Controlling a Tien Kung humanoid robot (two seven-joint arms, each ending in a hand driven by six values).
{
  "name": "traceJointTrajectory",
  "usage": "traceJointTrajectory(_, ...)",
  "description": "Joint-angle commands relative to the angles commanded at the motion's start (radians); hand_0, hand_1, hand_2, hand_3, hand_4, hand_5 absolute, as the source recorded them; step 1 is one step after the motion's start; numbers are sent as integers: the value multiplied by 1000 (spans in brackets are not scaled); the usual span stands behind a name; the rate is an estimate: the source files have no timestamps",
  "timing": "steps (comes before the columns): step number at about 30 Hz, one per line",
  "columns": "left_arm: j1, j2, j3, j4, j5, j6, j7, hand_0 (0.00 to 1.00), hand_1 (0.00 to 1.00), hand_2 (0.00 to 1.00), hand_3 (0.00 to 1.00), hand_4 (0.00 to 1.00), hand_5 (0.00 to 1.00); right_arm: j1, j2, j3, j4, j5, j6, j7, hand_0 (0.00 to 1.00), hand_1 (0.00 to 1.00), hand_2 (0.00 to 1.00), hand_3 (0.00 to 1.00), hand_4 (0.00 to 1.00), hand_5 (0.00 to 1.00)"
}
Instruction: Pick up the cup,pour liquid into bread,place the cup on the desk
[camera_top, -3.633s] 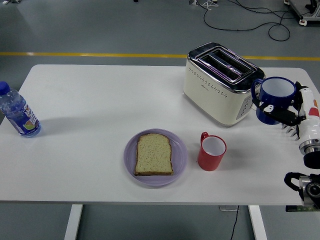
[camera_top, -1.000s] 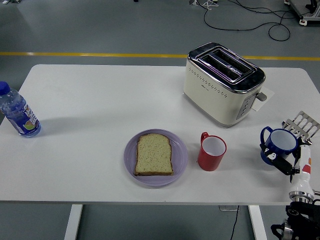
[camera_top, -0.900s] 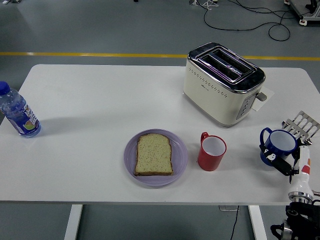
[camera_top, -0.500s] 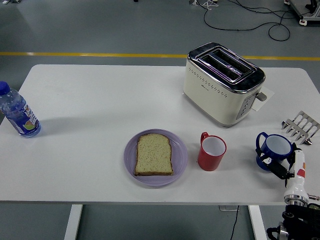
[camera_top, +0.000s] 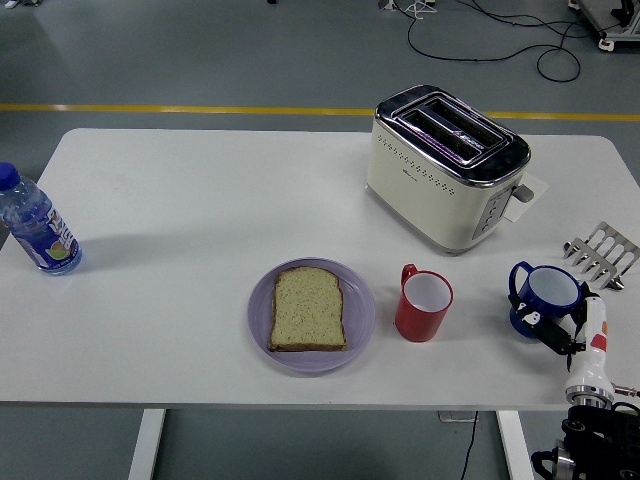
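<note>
On the bench (camera_top: 200, 190) I count two cups: one red (camera_top: 424, 304), one blue (camera_top: 543, 298) gripped by my right hand's (camera_top: 562, 330) fingers; one bread slice (camera_top: 309, 309).

No legible text, not even on the bottle (camera_top: 38, 232) label.

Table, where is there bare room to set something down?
Free: the wide stretch of table between bottle, plate and toaster. Crowded: the right side, with red cup, blue cup, right hand and rack.
</note>
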Motion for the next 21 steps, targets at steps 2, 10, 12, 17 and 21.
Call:
traceJointTrajectory(2,-1,0,-3,0,1,0,0,651,616,608,527,306,734,1,1,-1,-2,0,0,0,471,414,558,524,599,95)
traceJointTrajectory(10,-4,1,-4,0,3,0,0,651,616,609,527,306,736,5,1,-4,-3,-5,2,0,474,414,560,525,605,98)
traceJointTrajectory(12,-4,0,-8,0,1,0,0,651,616,609,527,306,736,7,2,-4,-4,-10,4,-3,474,414,560,525,605,98)
traceJointTrajectory(17,-6,1,-6,-1,1,0,0,651,616,610,527,306,739,9,2,-7,-10,-21,12,-26,480,425,563,532,621,101)
traceJointTrajectory(21,-6,1,-8,-1,1,0,0,649,616,610,527,305,744,11,3,-9,-12,-28,13,-34,490,430,570,540,630,100)
